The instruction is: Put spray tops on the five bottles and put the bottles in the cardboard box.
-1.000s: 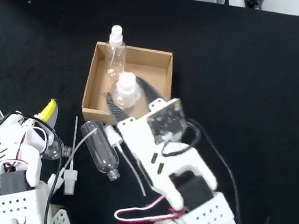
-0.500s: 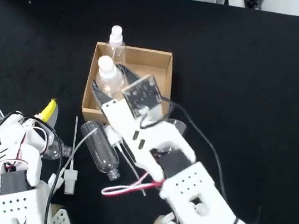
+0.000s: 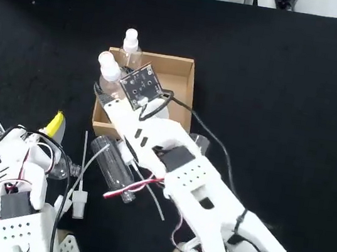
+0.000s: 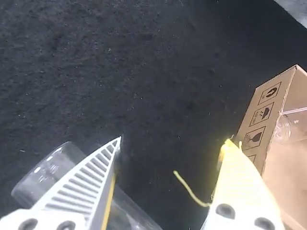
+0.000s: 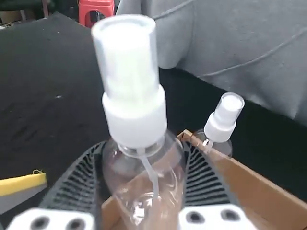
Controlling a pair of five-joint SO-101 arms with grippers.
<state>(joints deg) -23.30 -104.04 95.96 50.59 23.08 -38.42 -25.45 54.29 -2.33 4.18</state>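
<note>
While clamped mid-body in right gripper (image 5: pixel 144 158) at 10 o'clock corner of cardboard box (image 3: pixel 192 85), treat capped bottle (image 5: pixel 138 136) as light, slick, crushable; squeeze gently. Note left gripper (image 4: pixel 171 140) spread wide, holding nothing.

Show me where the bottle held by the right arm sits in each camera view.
High view: the held bottle, spray top on, sits in the right tool over the cardboard box, at its left wall.
Left wrist view: cannot tell; a clear shape past the box wall may be it.
Right wrist view: centre foreground, gripped by the tool.
Shared landmark: the cardboard box.
</note>
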